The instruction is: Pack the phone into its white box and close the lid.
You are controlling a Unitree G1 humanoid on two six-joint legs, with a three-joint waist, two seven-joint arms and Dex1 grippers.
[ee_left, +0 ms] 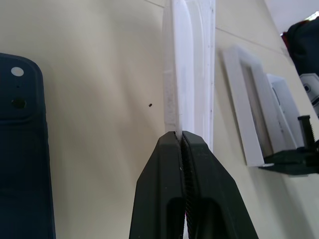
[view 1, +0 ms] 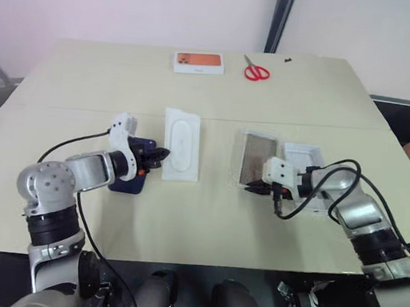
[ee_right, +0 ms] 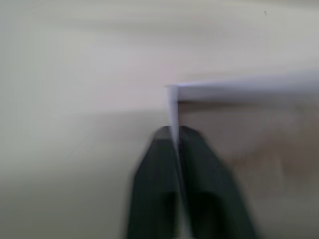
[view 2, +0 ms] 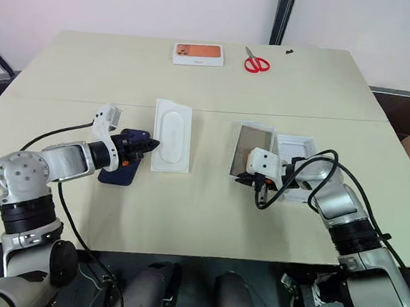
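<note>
Clamping one white box (view 1: 256, 160) wall, right pincer (view 1: 253, 189), left pincer (view 1: 163, 153) pinching one white tray (view 1: 181, 144) (edge-on), one phone (view 1: 132, 178)

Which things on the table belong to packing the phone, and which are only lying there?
For the job:
- phone, flat on the table
- white box, its rim pinched by the right gripper
- lid, beside that box
- white tray, its edge pinched by the left gripper

Lying about:
- red scissors
- box with orange picture
</note>
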